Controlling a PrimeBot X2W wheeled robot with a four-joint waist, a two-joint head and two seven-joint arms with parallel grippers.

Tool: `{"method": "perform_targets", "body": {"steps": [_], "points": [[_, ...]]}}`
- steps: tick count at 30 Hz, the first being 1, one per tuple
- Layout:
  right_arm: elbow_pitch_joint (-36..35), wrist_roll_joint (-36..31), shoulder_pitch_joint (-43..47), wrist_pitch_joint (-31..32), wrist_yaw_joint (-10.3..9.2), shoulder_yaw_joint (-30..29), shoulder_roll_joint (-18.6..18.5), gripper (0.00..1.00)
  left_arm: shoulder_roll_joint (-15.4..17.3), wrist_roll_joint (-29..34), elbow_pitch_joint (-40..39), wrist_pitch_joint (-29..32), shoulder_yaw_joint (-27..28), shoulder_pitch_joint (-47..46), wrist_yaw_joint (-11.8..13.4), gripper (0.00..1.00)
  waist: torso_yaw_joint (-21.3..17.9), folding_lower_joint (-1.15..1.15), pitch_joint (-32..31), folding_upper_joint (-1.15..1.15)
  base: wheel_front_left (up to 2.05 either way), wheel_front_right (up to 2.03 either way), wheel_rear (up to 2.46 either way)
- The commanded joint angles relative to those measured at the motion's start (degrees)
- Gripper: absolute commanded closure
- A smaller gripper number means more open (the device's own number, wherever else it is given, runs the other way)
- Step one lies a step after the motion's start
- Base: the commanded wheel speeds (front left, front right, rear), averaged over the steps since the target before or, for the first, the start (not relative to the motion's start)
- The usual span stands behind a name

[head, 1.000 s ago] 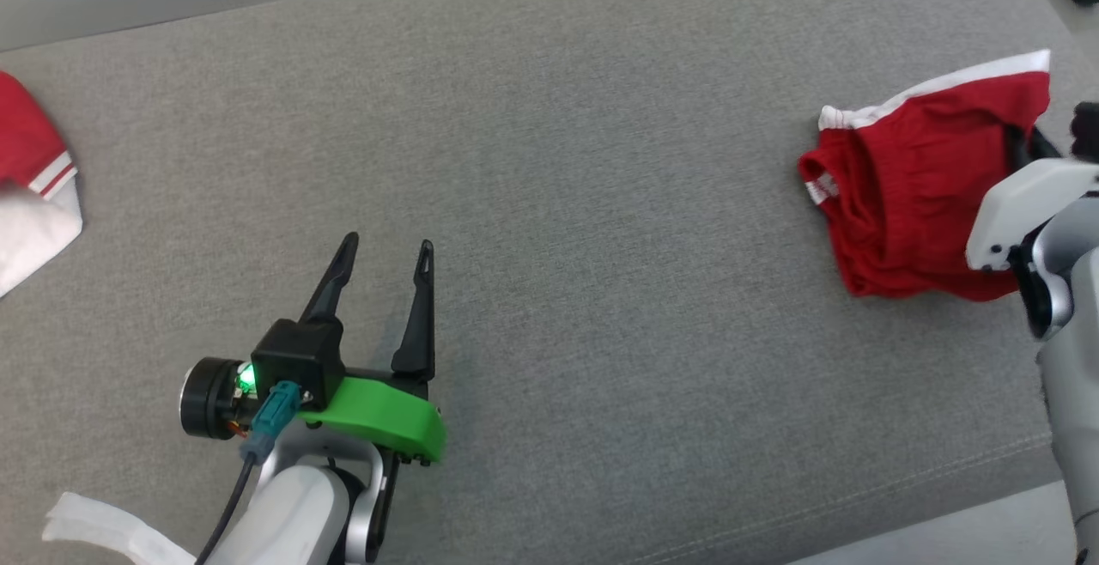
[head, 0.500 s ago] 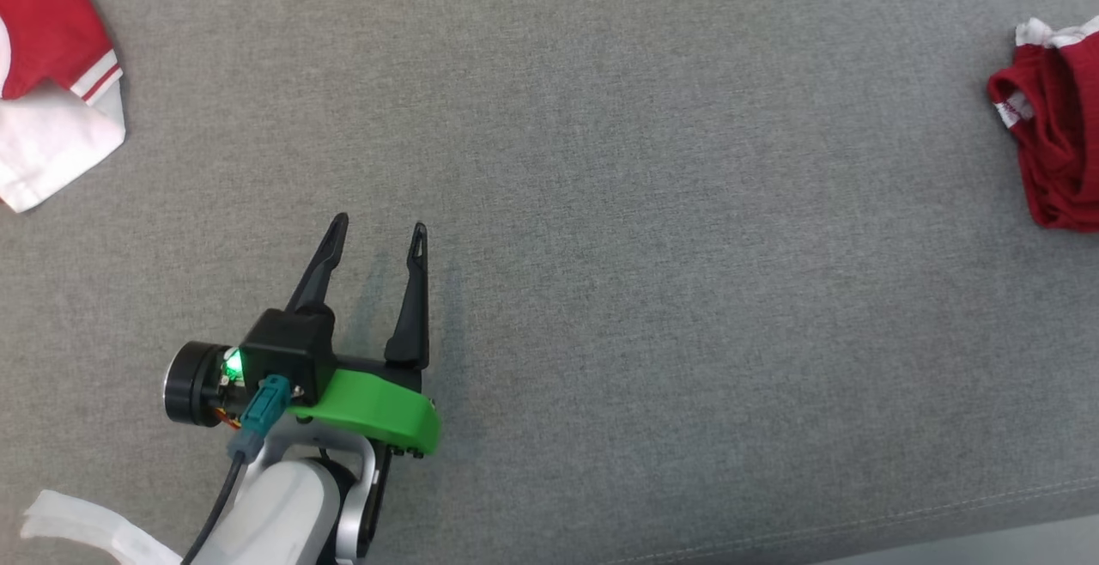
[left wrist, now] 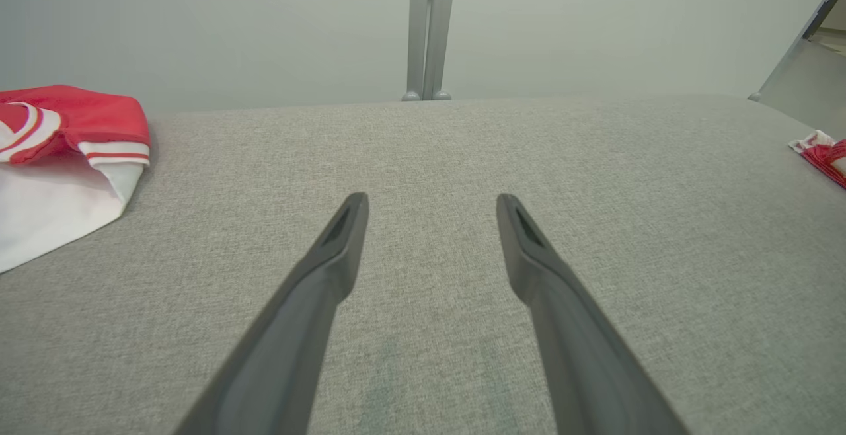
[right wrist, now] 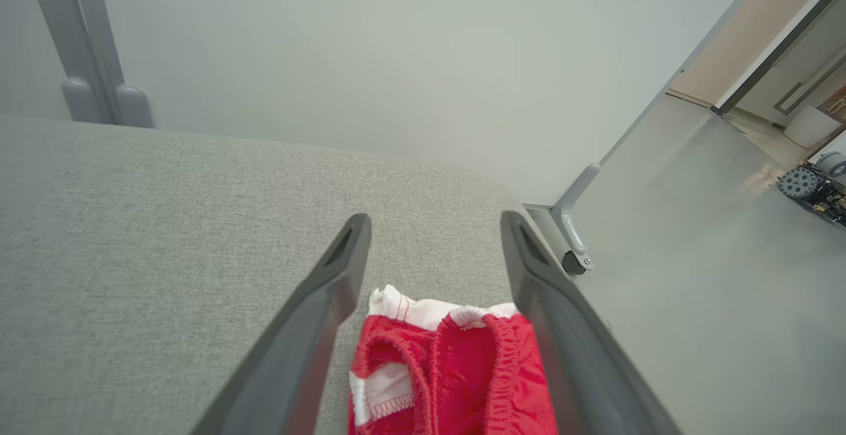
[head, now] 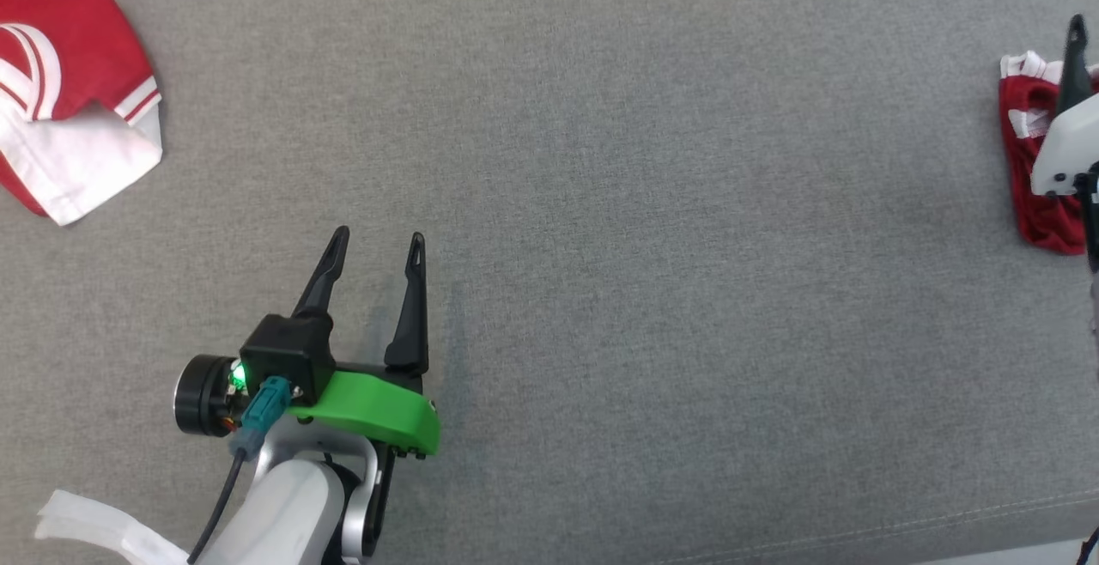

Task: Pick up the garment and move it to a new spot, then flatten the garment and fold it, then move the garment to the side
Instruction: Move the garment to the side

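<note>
Judged nearly finished: red garment [head: 1017,187] bunched small at far right edge of head view, already off to the side on grey fabric bench [head: 644,204]. Right gripper [right wrist: 433,223] fingers spread over it, gripping nothing; left gripper [head: 378,239] fingers spread, empty, lower left. Second red-and-white garment [head: 77,136] upper left. Beyond, pale wall [right wrist: 330,45] and glossy floor [right wrist: 694,256].

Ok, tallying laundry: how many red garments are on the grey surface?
2. One red-and-white garment lies at the surface's far left; one bunched red garment at its far right edge, under the open right gripper. Others may be out of view.
</note>
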Motion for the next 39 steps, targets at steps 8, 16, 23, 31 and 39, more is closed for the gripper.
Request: {"method": "perform_targets", "body": {"steps": [8, 16, 23, 31, 39], "points": [[-2.54, 6.26, 5.96, -0.18, -0.1, 7.06, 4.93, 0.0, -2.2, -3.69, 6.06, -4.83, 1.84, 2.4, -1.42, 0.0, 2.73, 0.0, -11.4, 0.0, 0.0, 0.0, 0.0], [-10.49, 13.62, 17.01, 0.18, -0.1, 10.55, 10.93, 0.0, -4.58, -5.92, 10.48, -7.2, 2.9, 6.36, -2.92, 0.0, 6.17, 0.0, -18.75, 0.0, 0.0, 0.0, 0.0], [-20.92, 13.8, 30.84, -0.54, -0.1, 10.18, 15.84, 0.0, -4.86, -5.24, 11.77, -7.96, 4.84, 10.51, -3.29, 0.0, 8.1, 0.0, -21.54, 0.0, 0.0, 0.0, 0.0], [-32.91, 20.36, 45.51, 1.14, -0.1, 14.71, 16.44, 0.0, -5.46, -3.99, 12.42, -7.94, 6.87, 14.69, -4.02, 0.0, 8.7, 0.0, -23.3, 0.0, 0.0, 0.0, 0.0], [-37.8, 23.05, 50.87, 2.05, -0.09, 15.32, 16.48, 0.0, -6.44, -2.83, 13.34, -7.95, 8.17, 15.48, -5.16, 0.0, 7.73, 0.0, -24.11, 0.0, 0.0, 0.0, 0.0]]}}
